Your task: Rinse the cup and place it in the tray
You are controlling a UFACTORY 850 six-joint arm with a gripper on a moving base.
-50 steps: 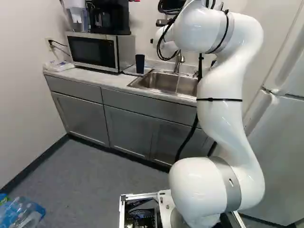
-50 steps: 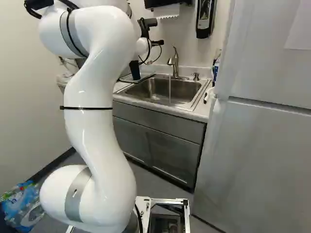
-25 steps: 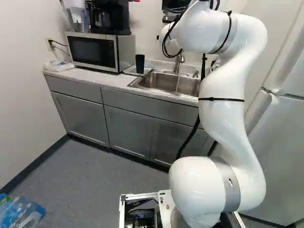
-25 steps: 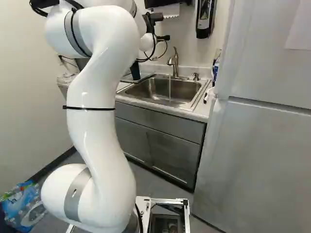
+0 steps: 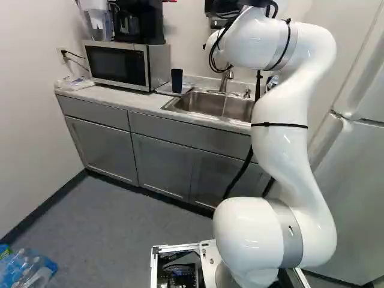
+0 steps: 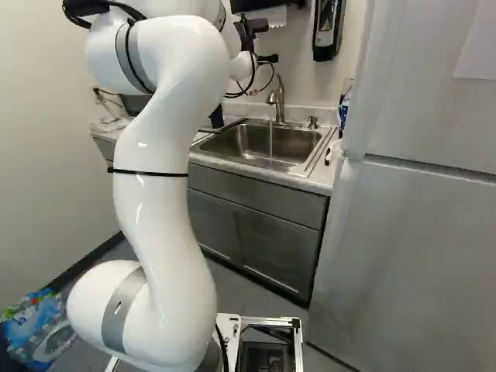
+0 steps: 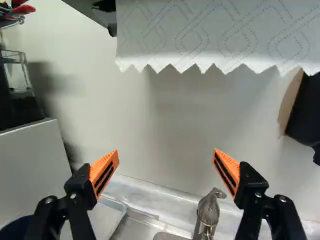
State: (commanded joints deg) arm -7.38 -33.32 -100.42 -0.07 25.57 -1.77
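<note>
Counter: cup upright, seemingly on the tray, between microwave and sink. Your claw stands spread, empty; cup lies lower, off to its microwave side. Reach that way.

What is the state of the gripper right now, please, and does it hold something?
Gripper: open and holding nothing, its fingers apart; the dark cup stands beside the sink.

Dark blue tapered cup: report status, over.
Black two-fingered gripper open, empty. Cup upright on the thin flat tray beside the steel sink. Possible obstacle: silver metal faucet near the gripper; water running.
</note>
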